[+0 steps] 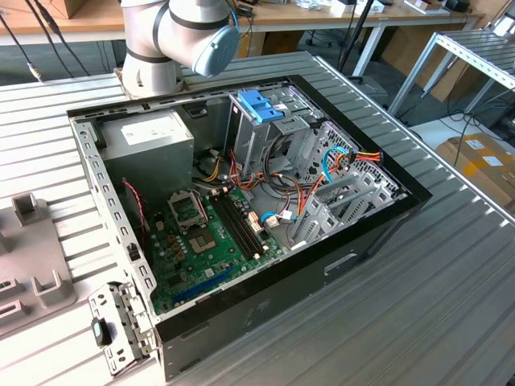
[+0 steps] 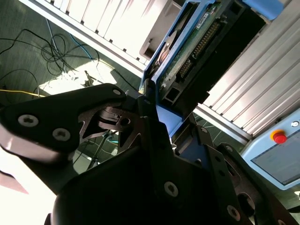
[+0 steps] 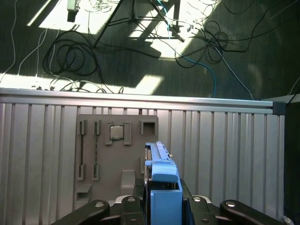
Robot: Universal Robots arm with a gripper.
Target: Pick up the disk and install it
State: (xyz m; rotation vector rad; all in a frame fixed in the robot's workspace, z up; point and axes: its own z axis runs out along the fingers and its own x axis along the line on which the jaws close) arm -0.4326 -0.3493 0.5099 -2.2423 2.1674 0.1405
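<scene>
Blue-framed disk (image 3: 164,187) is held in your jaws, so picking up looks done; putting it in is left.

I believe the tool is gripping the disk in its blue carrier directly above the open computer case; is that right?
Not quite: the tool does grip that disk, but the first wrist view shows it above the grey parts tray on the ribbed table, not the computer case.

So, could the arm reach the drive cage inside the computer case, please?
Probably yes: the computer case lies open with its side panel off, leaving the drive cage exposed from above; the pincer holds the disk.
</scene>
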